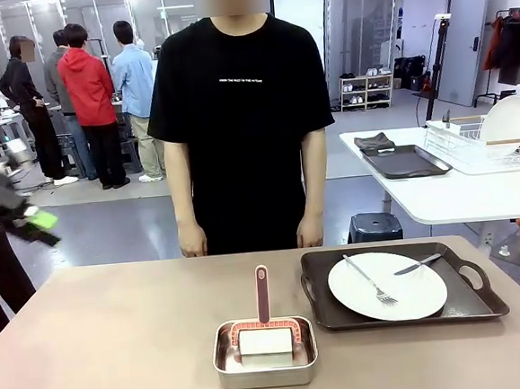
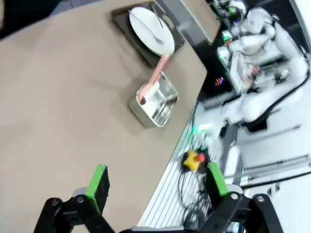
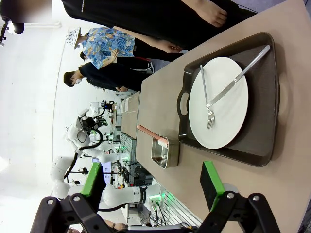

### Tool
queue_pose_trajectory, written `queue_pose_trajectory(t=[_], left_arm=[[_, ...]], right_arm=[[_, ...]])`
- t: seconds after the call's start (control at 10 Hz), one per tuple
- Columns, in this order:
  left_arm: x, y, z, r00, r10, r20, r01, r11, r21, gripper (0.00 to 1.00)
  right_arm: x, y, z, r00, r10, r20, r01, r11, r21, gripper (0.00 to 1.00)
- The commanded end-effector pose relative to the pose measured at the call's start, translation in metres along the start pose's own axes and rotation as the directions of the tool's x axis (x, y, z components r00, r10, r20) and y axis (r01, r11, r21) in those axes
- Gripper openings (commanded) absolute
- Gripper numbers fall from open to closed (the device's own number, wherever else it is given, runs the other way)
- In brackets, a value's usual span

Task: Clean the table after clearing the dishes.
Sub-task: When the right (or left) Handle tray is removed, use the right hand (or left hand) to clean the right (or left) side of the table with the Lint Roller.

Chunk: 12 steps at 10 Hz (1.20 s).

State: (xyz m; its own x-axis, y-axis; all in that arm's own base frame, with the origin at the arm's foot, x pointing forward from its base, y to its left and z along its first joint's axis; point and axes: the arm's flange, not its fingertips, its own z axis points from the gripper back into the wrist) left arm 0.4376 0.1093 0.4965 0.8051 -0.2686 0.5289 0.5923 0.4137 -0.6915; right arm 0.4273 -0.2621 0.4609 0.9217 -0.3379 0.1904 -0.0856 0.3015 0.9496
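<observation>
Closest to the front camera, at the bottom centre of its frame, sits a small square steel pan [image 1: 256, 378] holding a white roller [image 1: 266, 341] whose pink handle points away toward the person [image 1: 240, 115] standing at the far edge. Just right of the pan on the beige table [image 1: 118, 332], in the lower right of the frame, lies the dark tray [image 1: 471, 302] with its plate [image 1: 412, 292], fork [image 1: 371, 282] and knife [image 1: 419, 264]. The tray's long axis runs across the picture, with a handle cut-out at each short end. The coming move looks to hinge on that placement: the tray is on the right arm's side, so the right gripper [image 3: 153, 183] is much the nearer. In the right wrist view its green-padded fingers stand spread wide with nothing between them. The tray lies ahead in the upper right of that frame, its long axis running roughly left to right. The left gripper [image 2: 156, 180], likewise spread and empty, looks down on the table from farther off, with pan and tray well apart from it in the upper middle of its view. By this showing the dish is not yet cleared and the roller untouched.
</observation>
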Motion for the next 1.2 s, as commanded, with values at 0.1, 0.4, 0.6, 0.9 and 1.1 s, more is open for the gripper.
queue_pose_trajectory(t=[0.1,0.4,0.6,0.9,1.1], left_arm=[[-0.086,0.018,0.027,0.963,0.122,0.241,-0.116,0.993,-0.039,1.00],[-0.167,0.038,0.092,0.915,0.183,0.360,-0.166,0.983,-0.076,1.00],[-0.172,0.045,0.107,0.916,0.187,0.354,-0.164,0.982,-0.094,1.00],[-0.184,0.037,0.101,0.899,0.211,0.384,-0.198,0.977,-0.072,1.00],[-0.184,0.037,0.101,0.899,0.211,0.384,-0.198,0.977,-0.072,1.00]], right_arm=[[-0.001,0.003,-0.001,1.000,0.003,0.001,-0.003,1.000,0.004,1.00],[-0.001,0.003,-0.001,1.000,0.003,0.001,-0.003,1.000,0.004,1.00],[-0.001,0.003,-0.001,1.000,0.003,0.001,-0.003,1.000,0.004,1.00],[-0.001,0.003,-0.001,1.000,0.003,0.001,-0.003,1.000,0.004,1.00],[-0.001,0.003,-0.001,1.000,0.003,0.001,-0.003,1.000,0.004,1.00]])
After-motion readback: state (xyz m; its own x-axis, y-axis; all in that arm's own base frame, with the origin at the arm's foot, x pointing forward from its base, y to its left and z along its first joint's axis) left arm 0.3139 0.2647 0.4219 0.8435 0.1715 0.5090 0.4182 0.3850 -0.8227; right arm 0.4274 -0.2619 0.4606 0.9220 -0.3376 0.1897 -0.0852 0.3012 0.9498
